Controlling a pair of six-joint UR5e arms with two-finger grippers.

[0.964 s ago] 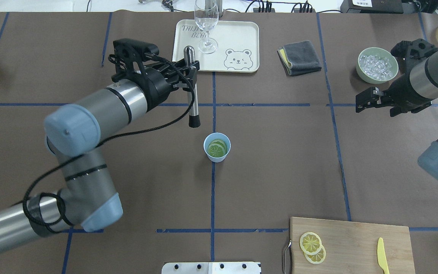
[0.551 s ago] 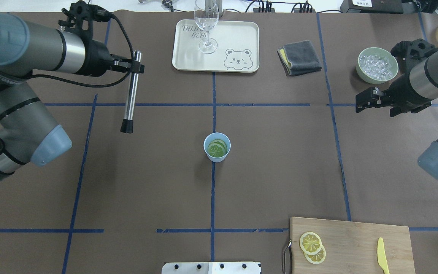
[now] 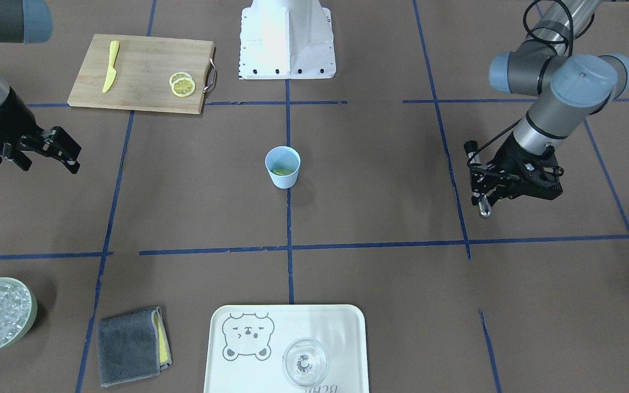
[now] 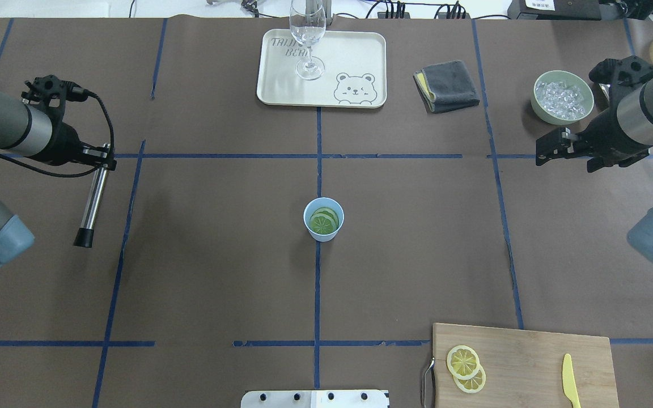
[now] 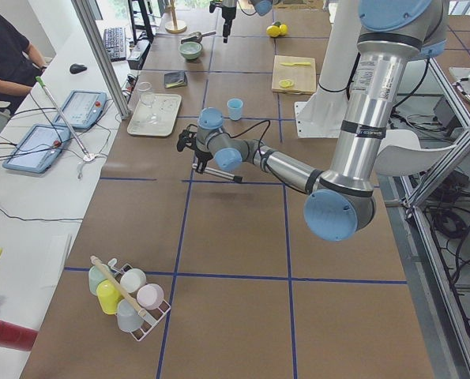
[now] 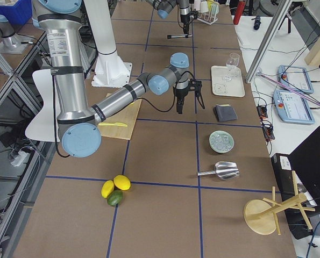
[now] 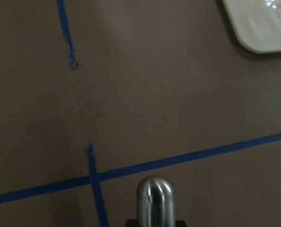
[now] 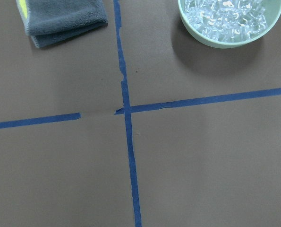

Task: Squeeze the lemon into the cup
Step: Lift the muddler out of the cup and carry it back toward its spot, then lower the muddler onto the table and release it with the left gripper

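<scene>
Within the last second the metal rod [image 4: 91, 195] has been carried from just beside the cup [image 3: 283, 179] to well off on its left-arm side, so pressing is judged finished or paused. The rod is clamped near its top by the left gripper [image 4: 101, 156]. Greenish slices [image 4: 324, 222] lie inside the cup. Two lemon slices [image 4: 466, 367] lie on the board [image 4: 530, 362], well apart from it. The right gripper [image 4: 542, 152], far from the cup, is spread and empty.
</scene>
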